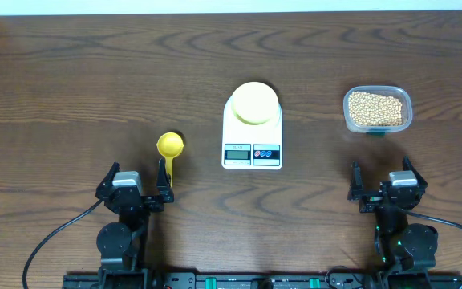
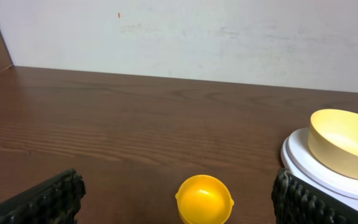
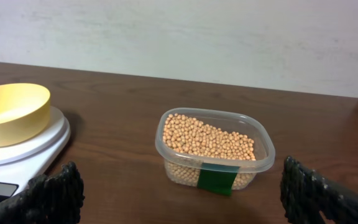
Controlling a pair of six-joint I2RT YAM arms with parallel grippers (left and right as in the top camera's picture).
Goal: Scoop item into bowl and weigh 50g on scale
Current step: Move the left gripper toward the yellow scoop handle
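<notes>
The pale yellow bowl [image 1: 253, 102] stands empty on the round platform of the white scale [image 1: 252, 151] at the table's middle; both also show in the left wrist view [image 2: 344, 143] and the right wrist view [image 3: 10, 112]. The tan beans [image 1: 375, 108] fill a clear plastic tub [image 3: 211, 167] at the right. A bright yellow scoop [image 1: 169, 148] lies left of the scale, bowl end away from me [image 2: 204, 198]. My left gripper [image 1: 140, 189] is open and empty, just behind the scoop's handle. My right gripper [image 1: 386, 186] is open and empty, short of the tub.
The tub has a green tape strip [image 3: 217, 179] on its near side. The scale's display and coloured buttons [image 1: 252, 152] face the arms. A pale wall runs behind the table's far edge [image 2: 179, 78]. Black cables trail from both grippers.
</notes>
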